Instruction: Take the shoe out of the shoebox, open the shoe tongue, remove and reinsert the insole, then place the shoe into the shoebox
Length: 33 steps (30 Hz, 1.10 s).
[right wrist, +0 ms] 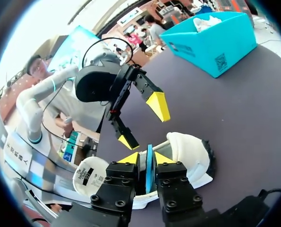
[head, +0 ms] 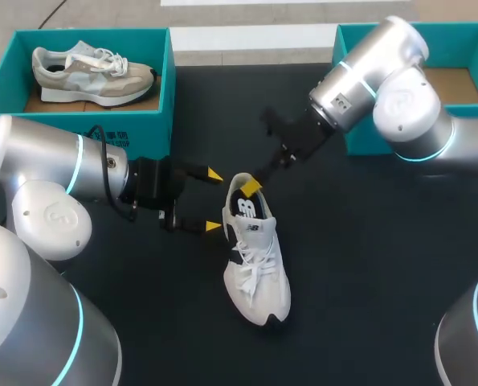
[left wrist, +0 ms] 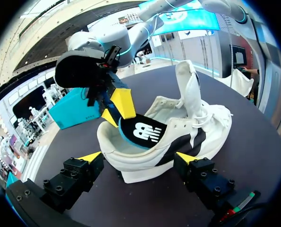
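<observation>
A white shoe (head: 259,269) lies on the black table (head: 367,265), heel toward the back, tongue (left wrist: 187,87) pulled up. Its dark insole (left wrist: 142,132) with a blue edge rests in the heel opening, back end raised. My right gripper (head: 253,186) is shut on that raised end; in the right wrist view the blue insole edge (right wrist: 149,168) stands between the right gripper's (right wrist: 148,158) yellow tips. My left gripper (head: 214,201) is open, both fingers to the left of the shoe's heel part (left wrist: 131,163), and holds nothing.
A teal shoebox (head: 162,88) at the back left holds a grey shoe (head: 90,72). A second teal box (head: 359,133) stands at the back right behind my right arm, its brown floor (head: 455,84) bare where it shows.
</observation>
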Each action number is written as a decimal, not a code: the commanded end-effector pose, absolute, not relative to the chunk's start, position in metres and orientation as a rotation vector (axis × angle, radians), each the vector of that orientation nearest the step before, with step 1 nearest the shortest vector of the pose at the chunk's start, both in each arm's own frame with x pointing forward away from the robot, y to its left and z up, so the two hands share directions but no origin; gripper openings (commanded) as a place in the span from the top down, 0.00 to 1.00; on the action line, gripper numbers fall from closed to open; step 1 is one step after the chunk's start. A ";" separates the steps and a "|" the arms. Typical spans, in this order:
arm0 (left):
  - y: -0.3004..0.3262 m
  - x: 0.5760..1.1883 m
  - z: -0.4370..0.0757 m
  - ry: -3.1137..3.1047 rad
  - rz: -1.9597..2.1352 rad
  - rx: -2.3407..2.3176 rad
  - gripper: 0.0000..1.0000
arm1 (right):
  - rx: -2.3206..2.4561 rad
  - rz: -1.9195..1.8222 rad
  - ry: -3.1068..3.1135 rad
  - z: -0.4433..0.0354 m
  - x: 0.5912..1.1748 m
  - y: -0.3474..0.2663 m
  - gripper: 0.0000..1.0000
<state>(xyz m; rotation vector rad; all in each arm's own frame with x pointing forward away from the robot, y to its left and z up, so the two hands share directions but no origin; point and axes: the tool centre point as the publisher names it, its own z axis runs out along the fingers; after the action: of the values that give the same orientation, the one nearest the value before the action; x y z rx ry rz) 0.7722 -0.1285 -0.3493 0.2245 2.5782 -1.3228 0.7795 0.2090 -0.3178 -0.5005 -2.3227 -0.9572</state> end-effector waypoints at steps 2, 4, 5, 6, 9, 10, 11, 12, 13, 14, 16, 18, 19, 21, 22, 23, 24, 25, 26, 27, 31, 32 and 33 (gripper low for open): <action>-0.129 0.771 -0.349 2.580 -1.319 0.224 0.00 | -0.477 -0.968 -2.365 -0.300 0.787 0.207 0.80; -0.129 0.771 -0.349 2.580 -1.319 0.224 0.00 | -0.458 -0.980 -2.379 -0.295 0.792 0.208 0.80; -0.129 0.771 -0.349 2.580 -1.319 0.224 0.00 | -0.455 -0.981 -2.384 -0.293 0.795 0.209 0.80; -0.129 0.771 -0.349 2.580 -1.319 0.224 0.00 | -0.446 -0.981 -2.396 -0.290 0.797 0.209 0.79; -0.129 0.771 -0.349 2.580 -1.319 0.224 0.00 | -0.432 -1.087 -2.395 -0.280 0.803 0.207 0.77; -0.129 0.771 -0.349 2.580 -1.319 0.224 0.00 | -0.438 -1.137 -2.392 -0.277 0.804 0.205 0.76; -0.129 0.771 -0.349 2.580 -1.319 0.224 0.00 | -0.449 -1.177 -2.391 -0.272 0.806 0.203 0.76; -0.129 0.771 -0.349 2.580 -1.319 0.224 0.00 | -0.452 -1.208 -2.387 -0.270 0.806 0.201 0.77; -0.129 0.771 -0.349 2.580 -1.319 0.224 0.00 | -0.467 -1.233 -2.383 -0.266 0.807 0.199 0.78; -0.129 0.771 -0.349 2.580 -1.319 0.224 0.00 | -0.479 -1.236 -2.383 -0.264 0.807 0.198 0.78; -0.129 0.771 -0.349 2.580 -1.319 0.224 0.00 | -0.515 -1.278 -2.386 -0.256 0.805 0.193 0.86; -0.129 0.771 -0.349 2.580 -1.319 0.224 0.00 | -0.563 -1.321 -2.393 -0.248 0.804 0.188 0.97; -0.129 0.771 -0.349 2.580 -1.319 0.224 0.00 | -0.606 -1.318 -2.392 -0.245 0.803 0.186 1.00; -0.129 0.771 -0.349 2.580 -1.319 0.224 0.00 | -0.701 -1.297 -2.444 -0.237 0.800 0.181 1.00; -0.129 0.771 -0.349 2.580 -1.319 0.224 0.00 | -0.734 -1.291 -2.451 -0.234 0.800 0.180 1.00; -0.129 0.771 -0.349 2.580 -1.319 0.224 0.00 | -0.793 -1.278 -2.464 -0.231 0.798 0.179 1.00; -0.129 0.771 -0.349 2.580 -1.319 0.224 0.00 | -0.821 -1.273 -2.462 -0.229 0.797 0.178 1.00; -0.129 0.771 -0.349 2.580 -1.319 0.224 0.00 | -0.858 -1.263 -2.462 -0.229 0.796 0.177 1.00; -0.129 0.771 -0.349 2.580 -1.319 0.224 0.00 | -0.913 -1.249 -2.469 -0.228 0.794 0.177 1.00; -0.129 0.771 -0.349 2.580 -1.319 0.224 0.00 | -0.946 -1.225 -2.467 -0.229 0.793 0.176 1.00; -0.128 0.771 -0.344 2.585 -1.322 0.248 0.00 | -1.152 -1.094 -2.541 -0.232 0.787 0.174 1.00; -0.127 0.771 -0.339 2.586 -1.318 0.259 0.00 | -1.161 -1.083 -2.537 -0.232 0.787 0.174 1.00; -0.125 0.772 -0.334 2.602 -1.306 0.253 0.00 | -1.223 -1.081 -2.559 -0.233 0.785 0.173 1.00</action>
<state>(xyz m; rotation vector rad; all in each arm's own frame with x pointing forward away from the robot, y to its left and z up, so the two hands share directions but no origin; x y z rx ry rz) 0.7708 -0.1305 -0.3466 0.2521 2.5747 -1.3239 0.7929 0.1732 -0.2387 -0.9801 -2.3939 -1.1659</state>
